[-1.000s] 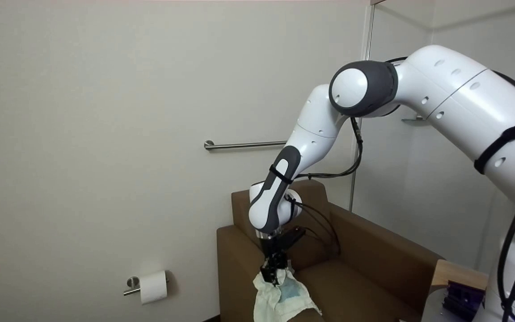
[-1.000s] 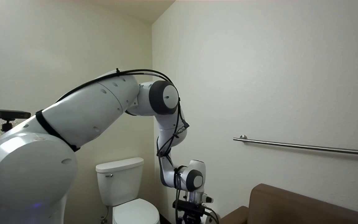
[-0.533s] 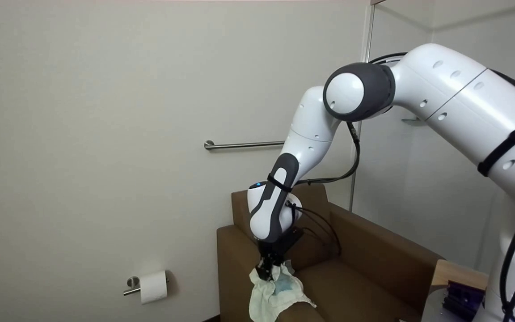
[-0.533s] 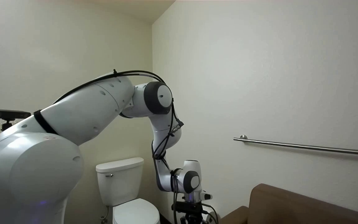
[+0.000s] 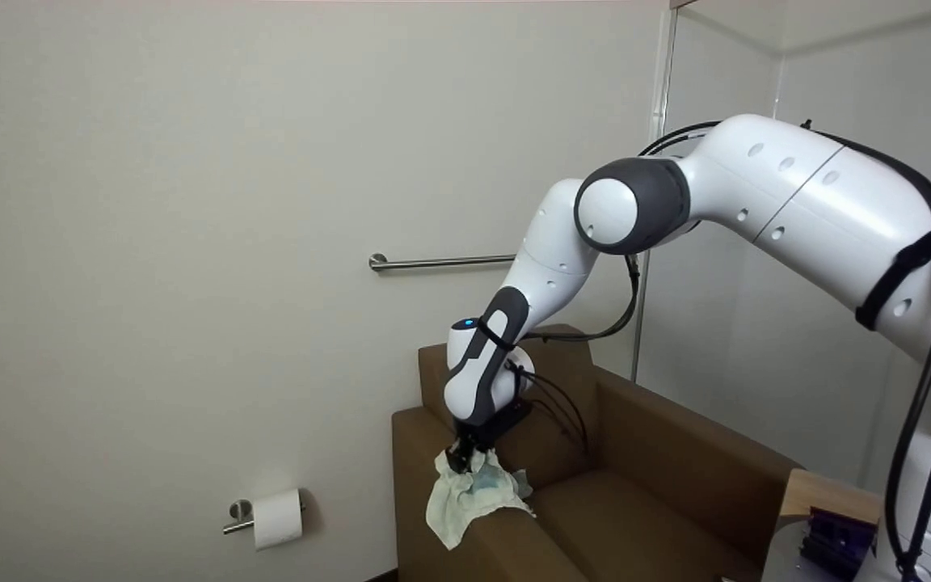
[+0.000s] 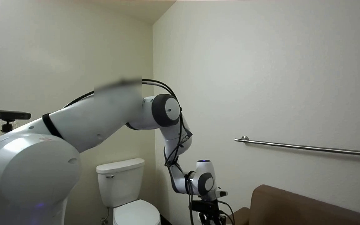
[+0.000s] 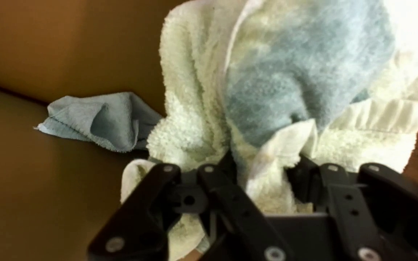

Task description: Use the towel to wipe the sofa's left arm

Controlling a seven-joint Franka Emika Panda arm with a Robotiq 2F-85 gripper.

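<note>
The towel, pale cream with a blue-grey patch, lies crumpled over the near sofa arm in an exterior view (image 5: 459, 505) and fills much of the wrist view (image 7: 191, 90). A blue-grey cloth corner (image 7: 111, 119) sticks out beside it; I cannot tell if it is the same cloth. The brown sofa arm (image 5: 514, 546) runs under the towel; its back end also shows in an exterior view (image 6: 242, 215). My gripper (image 7: 261, 166) points down, its fingers apart around a bunched fold of towel. In an exterior view the gripper (image 5: 461, 461) is on the towel; its fingertips are hidden.
The sofa seat (image 5: 627, 525) and backrest (image 5: 566, 428) lie beside and behind the gripper. A towel bar (image 5: 441, 263) and a toilet paper roll (image 5: 277, 519) are on the wall. A toilet (image 6: 136, 212) stands in the corner. A small table (image 5: 829, 495) is near the robot base.
My gripper and the towel have moved along the sofa arm toward the backrest, up and left in an exterior view. More of the arm's front now shows. The gripper keeps its hold.
</note>
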